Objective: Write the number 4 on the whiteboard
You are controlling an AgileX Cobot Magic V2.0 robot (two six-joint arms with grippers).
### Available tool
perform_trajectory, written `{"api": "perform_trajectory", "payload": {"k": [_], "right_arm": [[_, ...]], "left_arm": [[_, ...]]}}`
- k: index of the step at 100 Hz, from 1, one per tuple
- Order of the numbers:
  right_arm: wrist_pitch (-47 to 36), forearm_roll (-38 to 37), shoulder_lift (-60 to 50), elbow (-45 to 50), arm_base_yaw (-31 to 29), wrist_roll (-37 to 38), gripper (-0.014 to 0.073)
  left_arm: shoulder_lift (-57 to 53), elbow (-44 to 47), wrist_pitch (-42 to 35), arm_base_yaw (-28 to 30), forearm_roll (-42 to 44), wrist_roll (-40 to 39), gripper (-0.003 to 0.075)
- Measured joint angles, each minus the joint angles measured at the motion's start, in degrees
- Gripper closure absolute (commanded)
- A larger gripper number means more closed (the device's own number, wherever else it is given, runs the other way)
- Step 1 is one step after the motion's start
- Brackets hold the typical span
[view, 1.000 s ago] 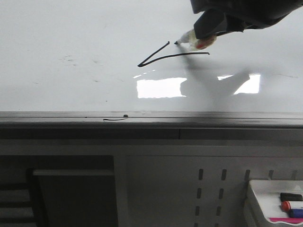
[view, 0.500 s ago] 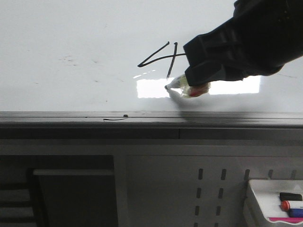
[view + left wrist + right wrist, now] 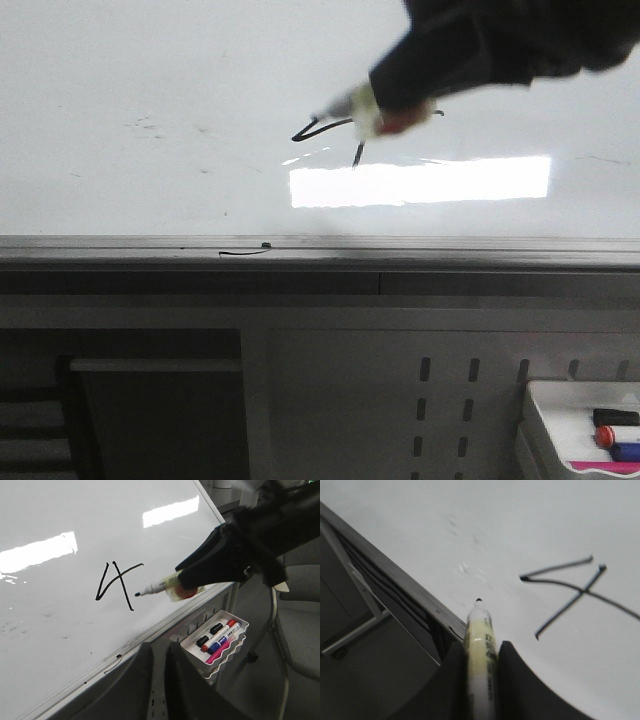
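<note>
Front view: the right gripper [image 3: 400, 100] enters from 1–2 o'clock, clamped on a marker [image 3: 362, 110] whose tip points toward 9 o'clock, partly covering the number 4 [image 3: 325, 128] on the whiteboard [image 3: 150, 80]. Only the figure's left corner, the stem's lower end and the crossbar's right end show; a glare band sits just below at 6 o'clock. Left wrist view: the 4 [image 3: 116, 582] reads complete, w/ slanted stroke, crossbar and stem, located mid-board. The marker [image 3: 160, 586] tip sits at 3–4 o'clock of the figure, apparently clear of the surface; contact cannot be confirmed. A tray [image 3: 217, 640] of markers hangs below the board edge at 5 o'clock. The left gripper itself is partly in view. Right wrist view: fingers [image 3: 512, 680] closed on the marker barrel [image 3: 480, 660], the 4 [image 3: 570, 587] at 2 o'clock of the tip. Judgement: strokes appear done, so the step in hand is retraction. Do it well by lifting straight off the board, keeping the tip away from wet ink to avoid smearing or a stray line, grip kept firm.
</note>
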Motion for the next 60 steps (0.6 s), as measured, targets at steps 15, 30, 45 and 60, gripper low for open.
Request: {"api": "perform_trajectory", "payload": {"k": [15, 30, 45, 60], "right_arm": [[3.5, -4.8, -5.1, -1.3, 4.1, 0.0, 0.0641], [12.6, -10.8, -5.5, -3.4, 6.6, -0.6, 0.0653], [19.0, -12.9, -5.4, -6.1, 9.6, -7.4, 0.0666], [25.3, -13.2, -5.4, -9.3, 12.5, -12.9, 0.0666]], "left_arm": [[2.7, -4.0, 2.2, 0.0, 6.0, 1.1, 0.0288], [11.2, -12.0, 10.8, 0.0, 16.3, 1.1, 0.0319], [21.0, -21.3, 21.3, 0.0, 23.2, 1.1, 0.0323], [28.8, -28.5, 29.1, 0.0, 25.5, 1.4, 0.0335]]}}
